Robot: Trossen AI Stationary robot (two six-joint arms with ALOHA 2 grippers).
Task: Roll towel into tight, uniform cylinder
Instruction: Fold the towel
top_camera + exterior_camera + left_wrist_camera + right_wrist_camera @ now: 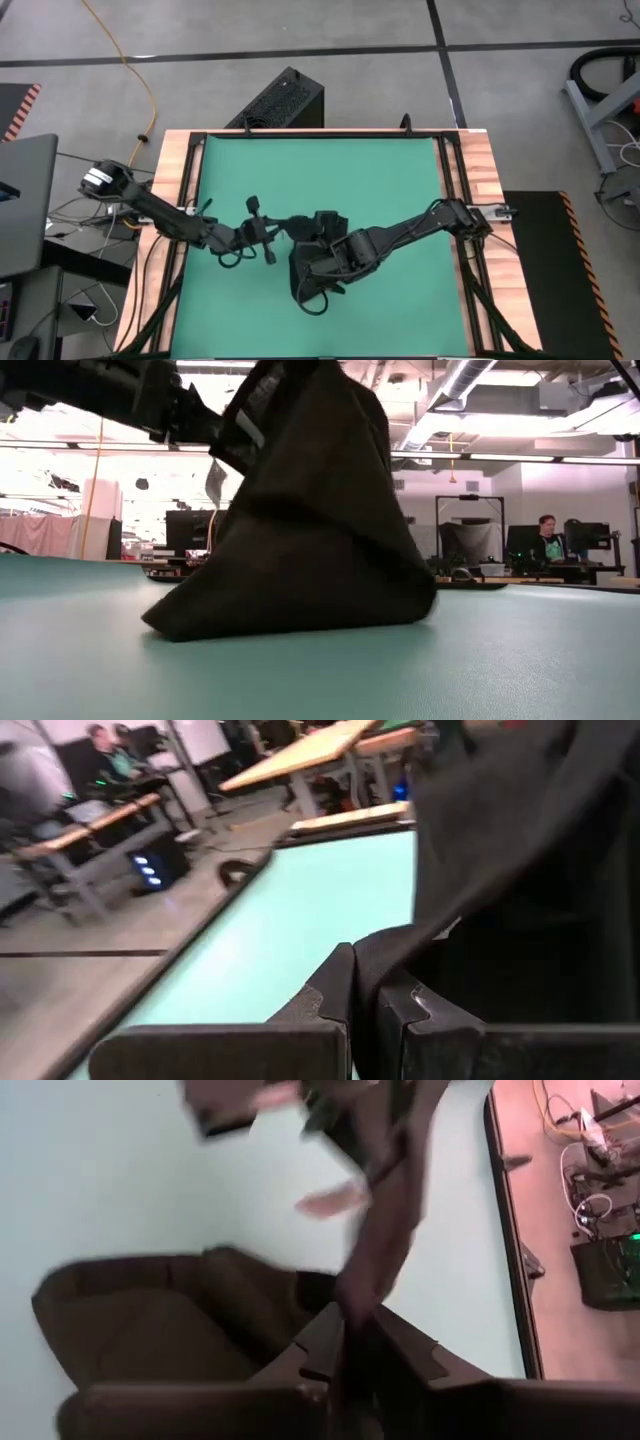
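The black towel (306,272) lies bunched on the green mat (330,170), near the middle toward the near edge. In the low view the towel (310,540) is drawn up into a tent, with its lower edge on the mat. My left gripper (283,230) is shut on the towel's raised left part. My right gripper (325,255) is shut on the towel just to the right, above the heap. The right arm hides part of the towel from above. My left gripper pinches a raised fold of the towel (372,970) between its two fingers, coming about level from the table's left. The cloth rises clear of the mat there and runs on toward the other gripper. My right gripper pinches a narrow gathered strip of the towel (352,1302) between its two fingers, coming from the table's right, slanting down. The strip runs taut from the fingers toward the left gripper. The rest of the towel (150,1320) lies slack on the mat below.
A black ribbed box (280,100) stands on the floor beyond the table's far edge. Wooden borders (485,250) and black rails frame the mat. Bare mat lies on all sides of the towel. A person (545,535) sits at a desk far behind.
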